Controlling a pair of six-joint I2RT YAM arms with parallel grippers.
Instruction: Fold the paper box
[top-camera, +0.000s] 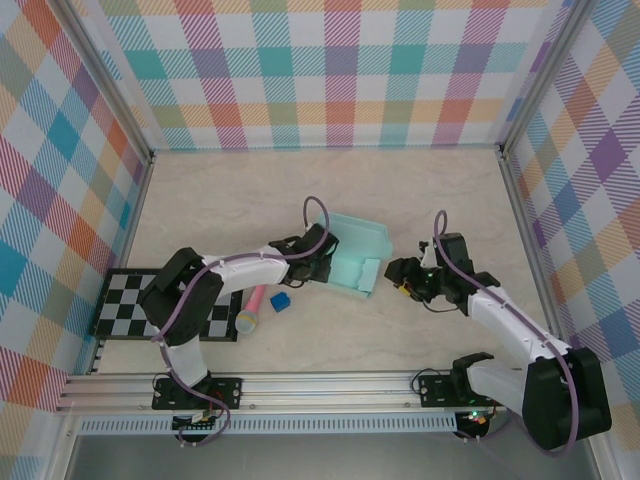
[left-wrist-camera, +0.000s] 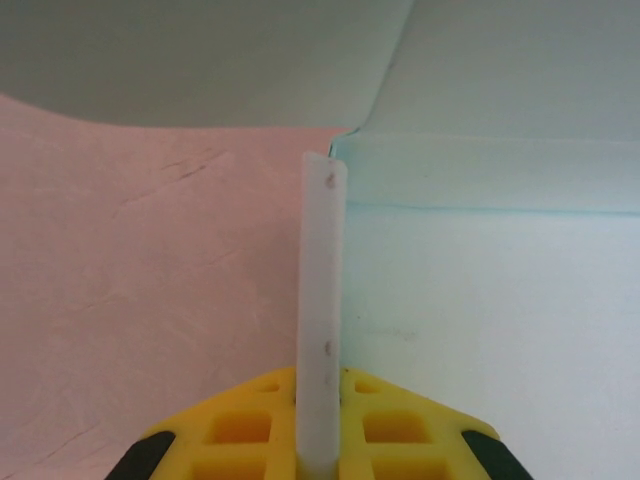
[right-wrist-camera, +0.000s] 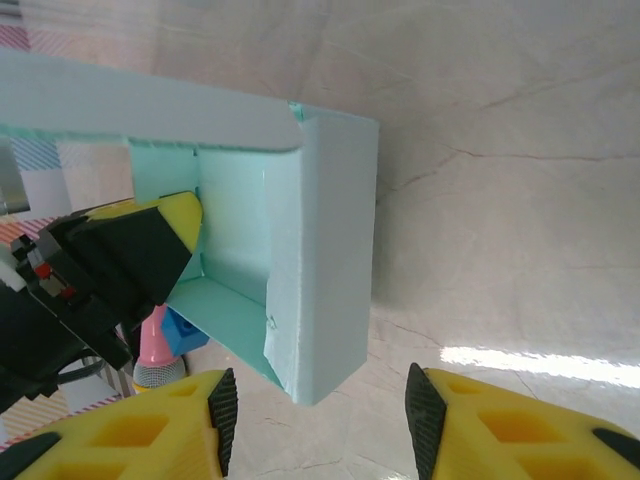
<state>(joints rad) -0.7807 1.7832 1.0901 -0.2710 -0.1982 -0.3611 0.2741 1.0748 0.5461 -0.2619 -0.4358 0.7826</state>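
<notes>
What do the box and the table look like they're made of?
The box looks like thin matte card in mint. Its walls show sharp creases and a slim, slightly fuzzy cut edge. The table has a pale marble pattern with fine veins and a soft glare patch, so it is probably smooth laminate or a printed sheet rather than stone, though that's uncertain.

paper box (top-camera: 355, 250) on table (top-camera: 300, 190), cube (top-camera: 279, 301) left of it

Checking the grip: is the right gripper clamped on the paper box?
No, the right gripper stands open and apart from the paper box.
</notes>
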